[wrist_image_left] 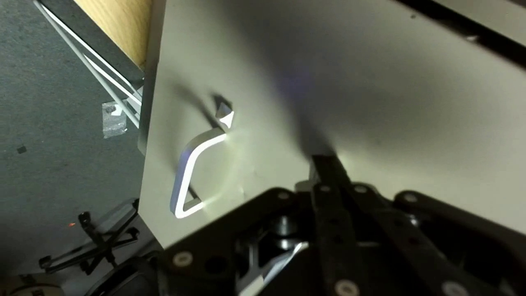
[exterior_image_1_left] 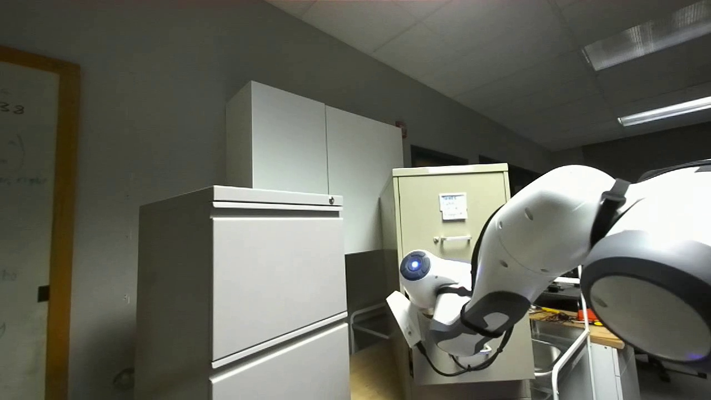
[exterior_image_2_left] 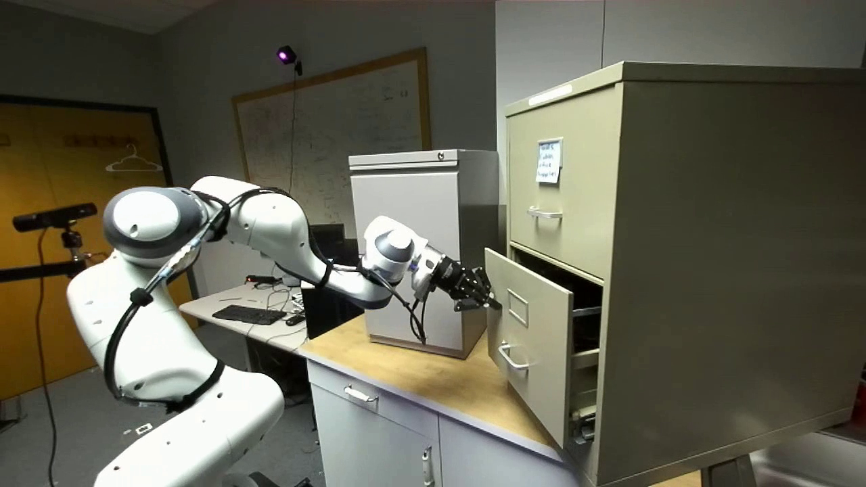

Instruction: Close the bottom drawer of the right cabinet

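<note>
The right cabinet (exterior_image_1_left: 414, 216) is beige metal and shows in both exterior views (exterior_image_2_left: 731, 270). Its bottom drawer (exterior_image_2_left: 544, 338) stands partly pulled out, with a dark gap above it and its side rail visible. The drawer has a metal handle (exterior_image_2_left: 513, 360) and a label frame without a label. In the wrist view the drawer front (wrist_image_left: 197, 53) fills most of the picture, with the handle (wrist_image_left: 185, 172) left of the fingers. My gripper (exterior_image_2_left: 497, 304) is shut and empty, its fingertips (wrist_image_left: 324, 158) at the drawer front above the handle, apparently touching it. An exterior view hides the fingers behind the arm.
A light-grey cabinet (exterior_image_1_left: 278, 278) stands beside the beige one, close to the gripper (exterior_image_2_left: 406, 210). Both stand on a wooden counter (exterior_image_2_left: 413, 368) over white base units (exterior_image_2_left: 372, 433). A white cupboard (exterior_image_1_left: 289, 144) stands behind. A desk with a keyboard (exterior_image_2_left: 249, 314) is further back.
</note>
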